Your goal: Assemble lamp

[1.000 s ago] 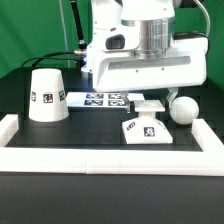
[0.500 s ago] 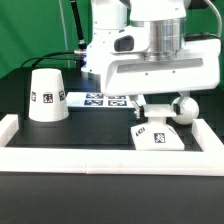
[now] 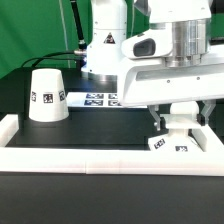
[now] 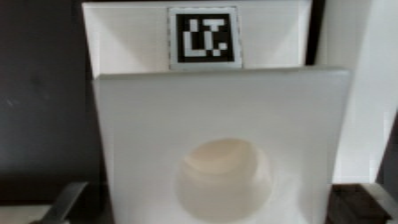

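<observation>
The white square lamp base [image 3: 170, 142] lies on the black table at the exterior view's right, close to the front rail. My gripper [image 3: 175, 121] stands over it with a finger on each side and is shut on it. In the wrist view the base [image 4: 214, 120] fills the frame, with a tag at its far end and an oval socket [image 4: 228, 178]. The dark fingers [image 4: 71, 203] press its two side edges around my gripper [image 4: 214, 208]. The cone-shaped shade [image 3: 47, 95] stands at the exterior view's left. The bulb is partly hidden behind my gripper.
White border rails run along the front [image 3: 100, 158], the exterior view's left [image 3: 8, 127] and its right [image 3: 213, 135]. The marker board [image 3: 98, 98] lies at the back, in front of the arm's base.
My gripper has moved toward the exterior view's right and the front rail, taking the base with it. The bulb, visible earlier beside the base, is now only partly covered. The shade has not moved.
</observation>
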Available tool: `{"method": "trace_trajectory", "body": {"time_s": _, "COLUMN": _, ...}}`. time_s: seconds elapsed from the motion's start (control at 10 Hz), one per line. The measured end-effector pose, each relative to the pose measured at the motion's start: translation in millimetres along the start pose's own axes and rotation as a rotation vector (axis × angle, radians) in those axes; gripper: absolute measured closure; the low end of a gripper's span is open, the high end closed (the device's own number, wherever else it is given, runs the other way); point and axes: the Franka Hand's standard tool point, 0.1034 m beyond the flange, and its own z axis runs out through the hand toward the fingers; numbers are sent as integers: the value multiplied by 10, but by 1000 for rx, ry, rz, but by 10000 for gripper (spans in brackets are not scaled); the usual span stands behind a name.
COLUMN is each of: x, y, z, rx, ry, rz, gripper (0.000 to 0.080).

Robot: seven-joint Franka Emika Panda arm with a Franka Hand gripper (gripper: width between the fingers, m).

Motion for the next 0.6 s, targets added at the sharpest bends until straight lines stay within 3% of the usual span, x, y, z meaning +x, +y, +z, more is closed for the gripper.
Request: {"method": "trace_trajectory", "body": {"time_s": 0.6, "x": 63, "y": -39, "z": 3, "rx": -1, "ry": 13, "rz": -5, "gripper": 262}}
